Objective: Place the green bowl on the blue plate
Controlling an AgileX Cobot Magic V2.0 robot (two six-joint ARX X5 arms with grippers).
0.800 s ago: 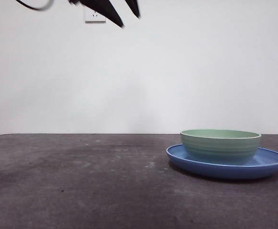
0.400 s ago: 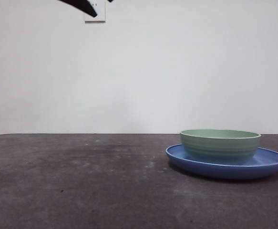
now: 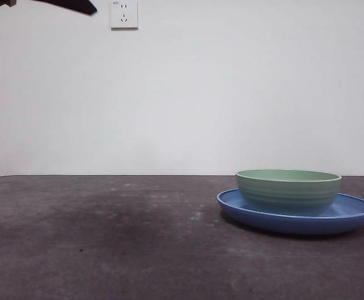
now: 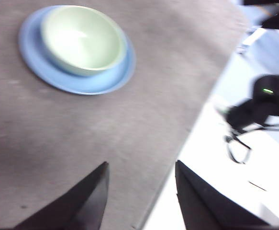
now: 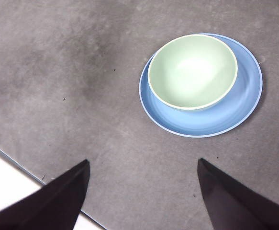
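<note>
The pale sage-green round ceramic bowl (image 3: 288, 191) sits upright inside the wide, shallow, glossy blue round plate (image 3: 355, 215), off-centre so that more bare blue shows on one side than the other. Judging by how things lie, the placing looks done.

The bowl appears stiff, glazed and breakable, probably of fair weight; its smooth wall with faint ridges would likely be slippery. The best hold would be across the rim, one jaw inside and one outside. The plate's low rim gives little to pinch, and a nudge to the bowl could slide it on the gloss.

The left claw (image 4: 140, 191) hangs high and well away from the dishes, its jaws parted with nothing between them, out over the edge of the dark grey bench (image 4: 58, 143). The right claw (image 5: 144, 191) also stands wide and empty, above the bench near its front edge, well apart from the plate.

Open room is ample: the bench is bare beside the plate. Only a white wall socket (image 3: 123, 14) and a dark claw tip (image 3: 69, 5) show in the front view, far above the dishes.
</note>
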